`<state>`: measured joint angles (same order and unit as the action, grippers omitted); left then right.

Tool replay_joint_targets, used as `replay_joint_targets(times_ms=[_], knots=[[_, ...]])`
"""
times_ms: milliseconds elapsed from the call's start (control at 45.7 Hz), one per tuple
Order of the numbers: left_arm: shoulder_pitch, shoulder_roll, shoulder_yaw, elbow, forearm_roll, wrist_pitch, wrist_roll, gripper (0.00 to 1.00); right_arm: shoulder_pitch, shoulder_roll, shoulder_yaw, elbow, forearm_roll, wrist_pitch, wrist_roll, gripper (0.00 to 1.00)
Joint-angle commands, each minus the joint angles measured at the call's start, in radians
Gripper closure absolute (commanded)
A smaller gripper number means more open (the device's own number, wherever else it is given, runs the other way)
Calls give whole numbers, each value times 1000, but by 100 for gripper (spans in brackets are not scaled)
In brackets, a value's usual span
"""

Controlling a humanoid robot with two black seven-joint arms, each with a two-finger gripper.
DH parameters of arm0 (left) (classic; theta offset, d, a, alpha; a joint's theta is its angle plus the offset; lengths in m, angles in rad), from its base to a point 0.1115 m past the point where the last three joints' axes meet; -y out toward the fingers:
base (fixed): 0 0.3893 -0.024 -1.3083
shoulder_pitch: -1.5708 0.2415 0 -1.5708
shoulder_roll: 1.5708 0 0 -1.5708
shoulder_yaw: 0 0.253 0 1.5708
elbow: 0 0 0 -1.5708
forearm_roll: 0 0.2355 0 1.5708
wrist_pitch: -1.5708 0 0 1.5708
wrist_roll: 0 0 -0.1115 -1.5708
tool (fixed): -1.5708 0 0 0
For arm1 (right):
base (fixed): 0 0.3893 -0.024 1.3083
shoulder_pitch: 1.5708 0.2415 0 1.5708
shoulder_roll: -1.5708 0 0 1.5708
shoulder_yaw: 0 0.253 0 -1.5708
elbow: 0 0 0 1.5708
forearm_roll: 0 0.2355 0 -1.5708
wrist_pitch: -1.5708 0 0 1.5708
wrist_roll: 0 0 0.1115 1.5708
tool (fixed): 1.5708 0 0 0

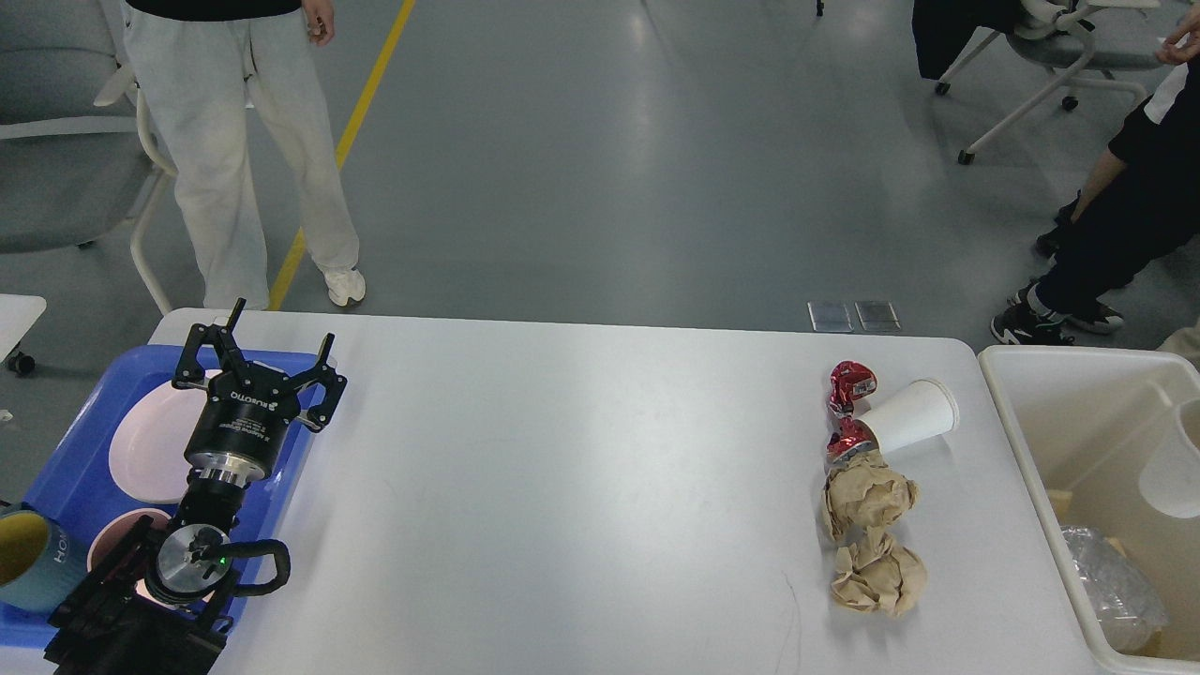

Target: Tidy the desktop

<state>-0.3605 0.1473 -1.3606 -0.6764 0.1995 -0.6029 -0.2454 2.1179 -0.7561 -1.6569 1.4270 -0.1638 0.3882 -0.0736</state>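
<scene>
Showing left jaws (pixel 267 361) spread over blue tray (pixel 70 450); right jaws outside the view.

On the table (pixel 581 450), a tray (pixel 70 459) holding dishes sits far left, trash clusters right, and a bin (pixel 1022 441) stands just beyond the right edge.

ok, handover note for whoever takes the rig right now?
Left end effector: open, empty, above the blue tray, which holds two pink dishes and a mug.
Right end effector: out of view.
Done: one white cup is at the cream bin, which also holds clear plastic.
Left on the desktop: tipped paper cup, two red wrappers, two brown paper balls.
</scene>
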Motion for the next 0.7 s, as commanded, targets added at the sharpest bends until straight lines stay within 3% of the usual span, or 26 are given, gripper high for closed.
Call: replay_joint_targets(times_ms=[0,153,285,678], knots=[[0,0,0,0,0,-2,-2,3,-272,-78,170,-179,-6,-84,-3,100],[0,0,0,0,0,0,-2,3,-594,-97,374,-365,-6,-190,-3,100],[0,0,0,0,0,0,0,3,-814,-68,515,-539,-6,-215,-5,100],[0,0,0,0,0,0,-2,3,-1481,273,818,-1263,7,-246,-8,100]])
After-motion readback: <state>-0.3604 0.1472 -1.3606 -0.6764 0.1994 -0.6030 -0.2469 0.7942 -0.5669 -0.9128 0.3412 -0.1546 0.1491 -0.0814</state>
